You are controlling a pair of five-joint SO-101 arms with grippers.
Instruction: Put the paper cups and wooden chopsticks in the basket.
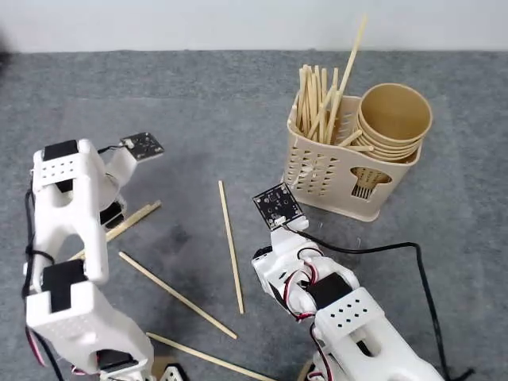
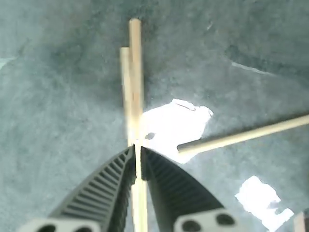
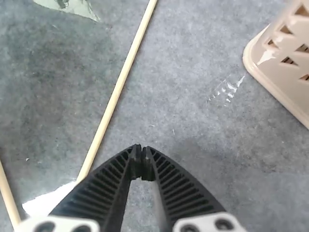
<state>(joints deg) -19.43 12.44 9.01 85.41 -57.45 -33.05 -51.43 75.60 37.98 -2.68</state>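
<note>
On the grey tabletop, the left arm's fingers are pinched shut on a wooden chopstick at the left of the high view — a second stick lies against it. The right arm's fingers are closed on nothing beside a loose chopstick at lower centre; the basket at upper right holds stacked paper cups and more chopsticks.

A grey felt mat lies under everything; a white wall runs behind it.
</note>
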